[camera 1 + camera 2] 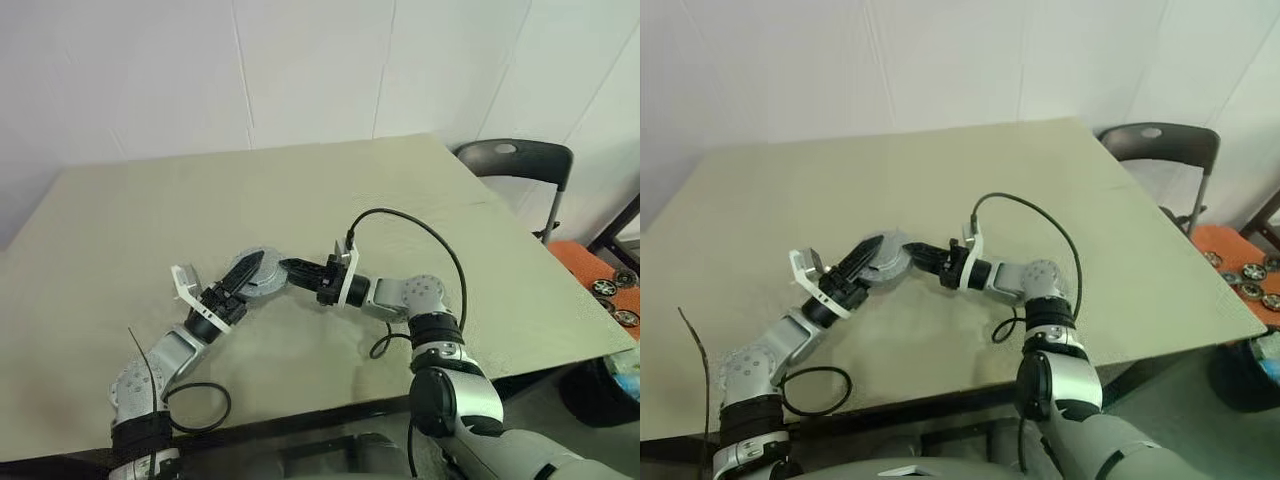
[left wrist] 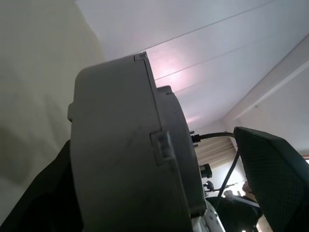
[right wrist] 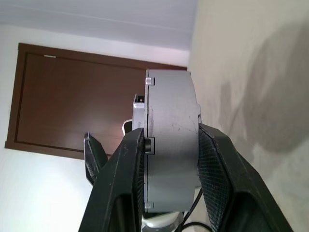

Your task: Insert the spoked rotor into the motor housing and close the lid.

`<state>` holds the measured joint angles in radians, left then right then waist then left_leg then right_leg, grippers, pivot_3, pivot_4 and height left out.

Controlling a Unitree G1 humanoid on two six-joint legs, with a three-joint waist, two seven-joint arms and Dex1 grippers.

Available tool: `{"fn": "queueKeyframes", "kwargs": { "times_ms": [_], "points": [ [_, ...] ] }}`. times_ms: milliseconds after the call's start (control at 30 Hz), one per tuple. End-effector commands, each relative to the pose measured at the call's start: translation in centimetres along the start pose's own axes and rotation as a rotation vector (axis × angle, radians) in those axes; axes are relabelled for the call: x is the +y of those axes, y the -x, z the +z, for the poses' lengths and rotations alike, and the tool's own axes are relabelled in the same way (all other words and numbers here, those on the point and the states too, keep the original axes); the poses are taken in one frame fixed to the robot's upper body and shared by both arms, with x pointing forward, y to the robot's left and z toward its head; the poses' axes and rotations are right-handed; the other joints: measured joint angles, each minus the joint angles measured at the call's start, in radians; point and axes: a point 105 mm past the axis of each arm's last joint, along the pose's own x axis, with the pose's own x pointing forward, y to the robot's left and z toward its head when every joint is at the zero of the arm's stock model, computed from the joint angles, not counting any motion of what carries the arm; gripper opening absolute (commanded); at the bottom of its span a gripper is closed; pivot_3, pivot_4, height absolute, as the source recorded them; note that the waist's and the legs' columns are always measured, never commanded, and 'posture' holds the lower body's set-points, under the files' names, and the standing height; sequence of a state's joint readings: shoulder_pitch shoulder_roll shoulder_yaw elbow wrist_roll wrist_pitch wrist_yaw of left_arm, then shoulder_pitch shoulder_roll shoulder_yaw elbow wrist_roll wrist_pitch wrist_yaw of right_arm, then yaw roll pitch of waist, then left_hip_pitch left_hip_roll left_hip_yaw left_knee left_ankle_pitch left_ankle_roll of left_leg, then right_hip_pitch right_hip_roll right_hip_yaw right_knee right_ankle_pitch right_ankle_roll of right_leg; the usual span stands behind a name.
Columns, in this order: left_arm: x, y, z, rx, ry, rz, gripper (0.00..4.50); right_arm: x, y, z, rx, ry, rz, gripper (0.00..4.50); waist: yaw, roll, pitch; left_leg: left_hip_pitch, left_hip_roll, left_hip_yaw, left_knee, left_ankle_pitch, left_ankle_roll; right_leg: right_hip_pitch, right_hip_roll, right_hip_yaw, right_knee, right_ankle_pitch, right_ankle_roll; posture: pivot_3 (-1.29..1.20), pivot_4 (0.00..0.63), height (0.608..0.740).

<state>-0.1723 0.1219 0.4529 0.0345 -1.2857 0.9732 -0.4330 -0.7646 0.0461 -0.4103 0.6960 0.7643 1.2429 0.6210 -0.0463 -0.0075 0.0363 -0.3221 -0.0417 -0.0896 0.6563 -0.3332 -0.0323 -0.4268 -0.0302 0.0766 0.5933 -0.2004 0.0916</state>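
olive surface (image 1: 420,230) under white walls carries both arms. right claw (image 3: 171,159) is clamped across the grey motor housing (image 3: 171,140), holding it roughly level, probably to steady it; left claw (image 1: 243,272), fingers spread, flanks it without gripping.

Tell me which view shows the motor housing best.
The right wrist view: the motor housing shows edge-on and whole between the right gripper's fingers, shut on it. The left wrist view shows its grey side very close, cropped. Both eye views show it small, partly hidden between the two grippers, above the table.
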Motion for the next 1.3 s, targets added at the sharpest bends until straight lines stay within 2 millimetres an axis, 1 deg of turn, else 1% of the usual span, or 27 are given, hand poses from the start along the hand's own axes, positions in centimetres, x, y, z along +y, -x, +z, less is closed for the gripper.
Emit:
{"fn": "queueKeyframes", "kwargs": {
  "times_ms": [33, 167, 300, 367, 500, 600, 733, 833, 933, 1100, 1200, 1300],
  "points": [
    [-2.1, -1.4, 0.5, 0.001, -0.032, -0.099, 4.49, 1.3, -0.2, 1.1, -0.022, 0.061, 0.039, 1.46, -0.001, 0.000, 0.000, 0.000, 0.000, 0.001, 0.000, 0.000, 0.000, 0.000, 0.000, 0.000, 0.000, 0.000, 0.000, 0.00, 0.000, 0.740],
    [-1.5, -1.5, 0.6, -0.011, -0.046, -0.070, 4.49, 1.0, -0.2, 1.1, -0.026, 0.063, 0.031, 1.46, -0.002, 0.000, 0.000, 0.002, 0.000, 0.001, 0.000, 0.000, 0.000, 0.000, 0.003, -0.001, 0.002, 0.000, 0.000, 0.00, 0.000, 0.740],
    [-1.7, -2.1, 0.6, -0.010, -0.065, -0.080, 4.49, 0.9, 0.1, 1.2, -0.026, 0.067, 0.032, 1.46, -0.004, 0.000, 0.000, 0.002, 0.002, 0.001, -0.001, 0.000, 0.000, 0.000, 0.005, -0.002, 0.003, 0.001, -0.001, 0.00, 0.000, 0.740],
    [-1.7, -2.4, 0.7, -0.010, -0.084, -0.078, 4.49, 0.8, 0.1, 1.2, -0.026, 0.068, 0.029, 1.46, -0.005, 0.000, 0.000, 0.002, 0.002, 0.001, -0.001, 0.000, 0.000, 0.000, 0.005, -0.002, 0.002, 0.001, -0.001, 0.00, 0.000, 0.740],
    [-1.1, -3.0, 1.3, -0.021, -0.164, -0.031, 4.49, 0.7, 0.3, 1.3, -0.030, 0.071, 0.025, 1.46, -0.005, 0.000, 0.000, 0.002, 0.001, 0.002, -0.001, 0.000, 0.000, 0.000, 0.004, -0.001, 0.002, 0.001, -0.001, 0.00, 0.000, 0.740],
    [-1.3, -3.0, 2.2, -0.057, -0.217, -0.034, 4.49, 0.6, 0.4, 1.4, -0.034, 0.072, 0.021, 1.46, -0.005, 0.000, 0.000, 0.002, 0.001, 0.001, -0.001, 0.000, 0.000, 0.000, 0.004, -0.001, 0.002, 0.001, -0.001, 0.00, 0.000, 0.740],
    [-1.8, -3.0, 2.3, -0.071, -0.213, -0.074, 4.49, 0.5, 0.4, 1.4, -0.038, 0.073, 0.016, 1.46, -0.009, 0.000, 0.000, 0.002, 0.001, 0.001, -0.002, 0.000, 0.000, 0.000, 0.004, -0.001, 0.002, 0.001, -0.001, 0.00, 0.000, 0.740],
    [-1.6, -3.0, 2.3, -0.071, -0.214, -0.065, 3.88, 0.4, 0.4, 1.4, -0.040, 0.073, 0.012, 1.46, -0.013, 0.000, 0.000, 0.002, 0.001, 0.001, -0.001, 0.000, 0.000, 0.000, 0.004, -0.001, 0.002, 0.001, -0.001, 0.00, 0.000, 0.740],
    [-1.4, -3.0, 2.5, -0.072, -0.219, -0.050, 2.96, 0.4, 0.3, 1.4, -0.041, 0.074, 0.011, 1.46, -0.015, 0.000, 0.000, 0.002, 0.001, 0.001, -0.001, 0.000, 0.000, 0.000, 0.004, -0.001, 0.002, 0.001, -0.001, 0.00, 0.000, 0.740],
    [-1.8, -3.0, 2.7, -0.089, -0.207, -0.081, 2.96, 0.4, 0.3, 1.5, -0.040, 0.076, 0.008, 1.46, -0.023, 0.000, 0.000, 0.002, 0.001, 0.001, -0.001, 0.000, 0.000, 0.000, 0.004, -0.001, 0.002, 0.001, -0.001, 0.00, 0.000, 0.740],
    [-2.0, -3.0, 2.7, -0.093, -0.203, -0.090, 2.51, 0.4, 0.3, 1.5, -0.041, 0.077, 0.008, 1.46, -0.023, 0.000, 0.000, 0.002, 0.001, 0.001, -0.001, 0.000, 0.000, 0.000, 0.004, -0.001, 0.002, 0.001, -0.001, 0.00, 0.000, 0.740],
    [-2.3, -3.0, 2.5, -0.082, -0.185, -0.110, 2.40, 0.4, 0.3, 1.5, -0.041, 0.078, 0.007, 1.46, -0.023, 0.000, 0.000, 0.002, 0.001, 0.001, -0.001, 0.000, 0.000, 0.000, 0.004, -0.001, 0.002, 0.001, -0.001, 0.00, 0.000, 0.740]
  ]
}}
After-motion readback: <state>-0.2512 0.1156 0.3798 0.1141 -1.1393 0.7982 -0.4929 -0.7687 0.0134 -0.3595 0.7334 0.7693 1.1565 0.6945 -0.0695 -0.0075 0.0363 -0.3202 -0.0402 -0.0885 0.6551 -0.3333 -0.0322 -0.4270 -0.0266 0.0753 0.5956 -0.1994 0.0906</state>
